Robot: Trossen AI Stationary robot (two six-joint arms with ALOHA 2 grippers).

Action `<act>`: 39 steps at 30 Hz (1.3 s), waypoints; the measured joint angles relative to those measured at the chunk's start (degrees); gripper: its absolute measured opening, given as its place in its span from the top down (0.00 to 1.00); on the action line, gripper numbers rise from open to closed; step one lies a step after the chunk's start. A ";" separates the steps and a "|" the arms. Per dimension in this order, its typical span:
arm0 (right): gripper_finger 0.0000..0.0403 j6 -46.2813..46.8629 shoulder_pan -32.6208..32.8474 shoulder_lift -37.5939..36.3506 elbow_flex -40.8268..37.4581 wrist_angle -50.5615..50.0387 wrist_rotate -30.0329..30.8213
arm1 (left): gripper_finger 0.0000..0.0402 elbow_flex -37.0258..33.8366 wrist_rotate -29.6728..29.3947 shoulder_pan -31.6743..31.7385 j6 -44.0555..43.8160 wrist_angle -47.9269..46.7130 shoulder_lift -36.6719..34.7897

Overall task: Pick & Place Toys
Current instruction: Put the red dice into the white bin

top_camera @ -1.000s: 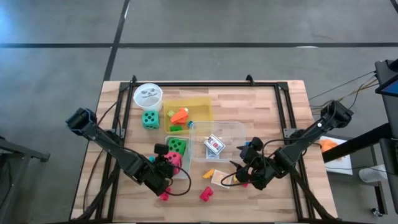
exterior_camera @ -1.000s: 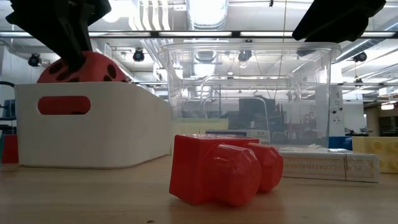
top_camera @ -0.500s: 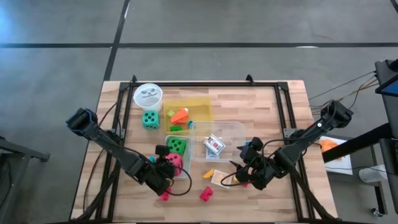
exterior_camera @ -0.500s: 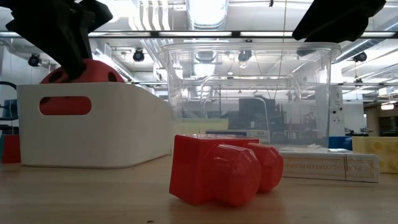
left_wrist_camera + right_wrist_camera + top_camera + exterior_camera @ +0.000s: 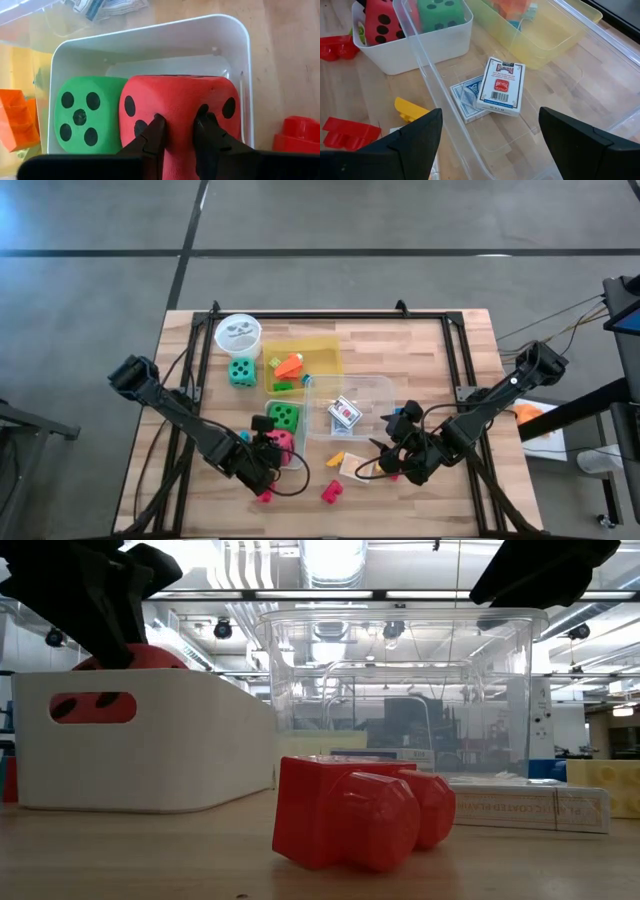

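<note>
A: Left end effector [image 5: 179, 131] sits at the top of the white bin [image 5: 240, 55], fingers close together, pinching the face of the red die [image 5: 177, 102] beside the green die [image 5: 80, 117].

B: The risk, I'd say: that die looks soft, so lifting away before the fingers spread could drag it back out.

A: Right end effector [image 5: 487, 135] hangs wide open, empty, above the card packs [image 5: 501, 85].

B: The wrist shows the pinch; the low view only shows the die's top over the bin wall.

Grey floor [image 5: 400, 220] around wooden table [image 5: 400, 350]; bright ceiling lights [image 5: 330, 555] overhead
</note>
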 joint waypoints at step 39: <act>0.19 0.00 0.01 0.00 0.00 0.49 0.00 | 0.30 4.03 1.95 -0.02 -1.70 -0.35 -0.11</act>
